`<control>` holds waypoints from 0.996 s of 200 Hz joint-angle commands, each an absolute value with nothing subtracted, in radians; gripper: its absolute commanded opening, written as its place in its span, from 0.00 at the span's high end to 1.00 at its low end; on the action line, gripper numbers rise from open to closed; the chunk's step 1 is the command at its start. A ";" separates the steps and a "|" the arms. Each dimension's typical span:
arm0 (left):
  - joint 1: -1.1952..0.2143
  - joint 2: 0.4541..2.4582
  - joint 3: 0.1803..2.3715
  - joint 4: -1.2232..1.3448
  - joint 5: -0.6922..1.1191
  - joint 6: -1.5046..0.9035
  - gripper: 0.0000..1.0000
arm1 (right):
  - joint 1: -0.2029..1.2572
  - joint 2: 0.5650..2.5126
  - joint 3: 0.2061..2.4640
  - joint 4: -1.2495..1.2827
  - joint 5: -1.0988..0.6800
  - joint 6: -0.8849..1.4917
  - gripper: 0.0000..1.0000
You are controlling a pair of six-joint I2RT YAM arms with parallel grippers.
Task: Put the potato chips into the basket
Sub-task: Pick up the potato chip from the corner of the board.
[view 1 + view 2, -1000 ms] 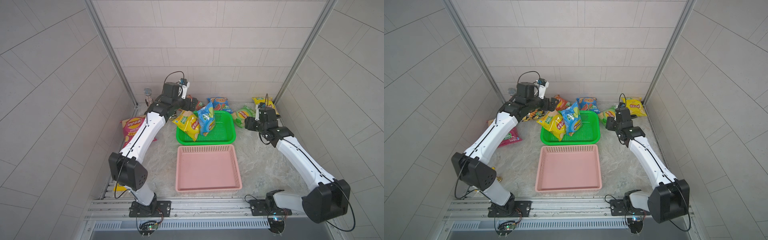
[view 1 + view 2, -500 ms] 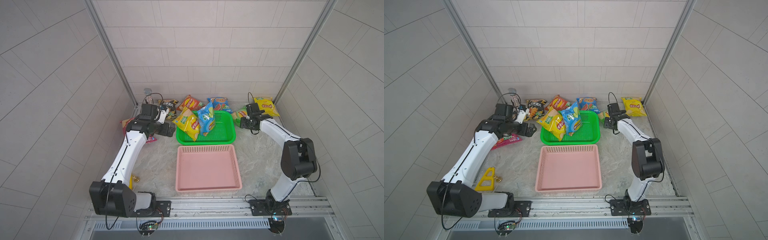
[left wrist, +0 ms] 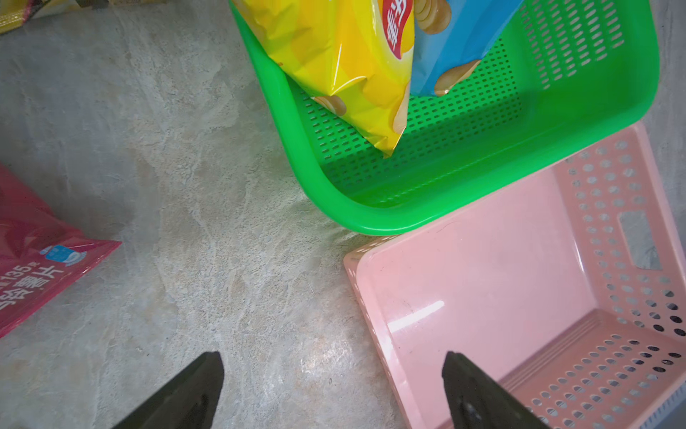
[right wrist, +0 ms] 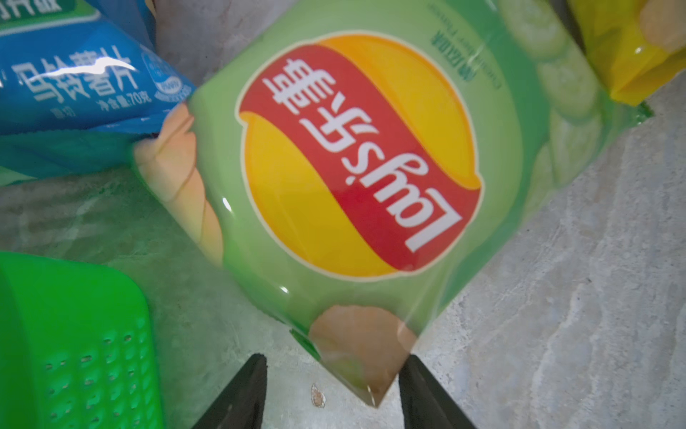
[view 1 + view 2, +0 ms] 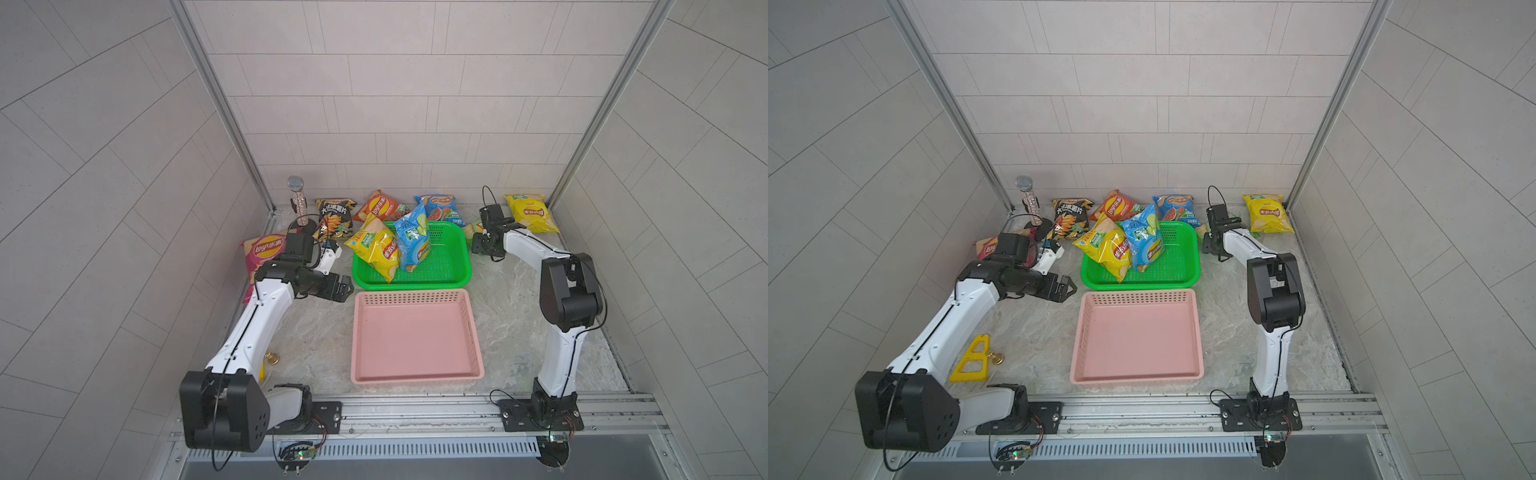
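Two chip bags, the yellow bag [image 5: 380,253] and the blue bag [image 5: 411,241], lean inside the green basket [image 5: 411,284] in both top views. I count six more bags on the floor [image 5: 519,299] outside it. A magenta bag [image 5: 266,249] lies to its left. A black bag [image 5: 332,216], an orange-red bag [image 5: 380,208] and a second blue bag [image 5: 440,208] lie behind it. A second yellow bag [image 5: 530,212] lies well to its right. My left gripper [image 5: 345,289] hangs just beside the basket's near left corner, and my right gripper [image 5: 478,245] just beside its right wall.

In the left wrist view, my left jaws stand wide apart with nothing between them. Under them I see floor and a corner of the pink basket [image 3: 356,282], which sits just beside the green basket's near side.

In the right wrist view, my right jaws are spread around one corner of the green bag [image 4: 352,167], which lies on the floor beside the green basket. One finger [image 4: 419,390] is at the bag's edge. Between the other finger and the bag bare floor shows, so this is no grasp.
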State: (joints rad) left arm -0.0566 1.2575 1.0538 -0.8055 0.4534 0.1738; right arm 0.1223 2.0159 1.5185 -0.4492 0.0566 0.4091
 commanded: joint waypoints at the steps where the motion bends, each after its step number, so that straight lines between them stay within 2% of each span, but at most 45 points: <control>1: -0.052 1.253 1.039 -0.786 0.465 0.189 0.00 | 0.124 2.051 1.556 -0.453 0.089 0.425 0.40; 42: -0.052 1.237 1.026 -0.773 0.452 0.187 0.00 | 0.139 2.109 1.605 -0.475 0.137 0.430 0.42; 70: -0.051 1.242 1.029 -0.772 0.441 0.184 0.00 | 0.143 2.128 1.614 -0.490 0.182 0.443 0.47; 115: -0.051 1.240 1.028 -0.773 0.438 0.183 0.00 | 0.148 2.124 1.603 -0.485 0.203 0.442 0.65; 149: -0.052 1.241 1.028 -0.772 0.433 0.182 0.00 | 0.152 2.095 1.582 -0.473 0.189 0.443 0.67; 179: -0.051 1.241 1.028 -0.773 0.431 0.180 0.00 | 0.152 2.081 1.570 -0.466 0.168 0.443 0.79; 199: -0.051 1.241 1.028 -0.772 0.431 0.179 0.00 | 0.153 2.073 1.560 -0.465 0.178 0.443 0.93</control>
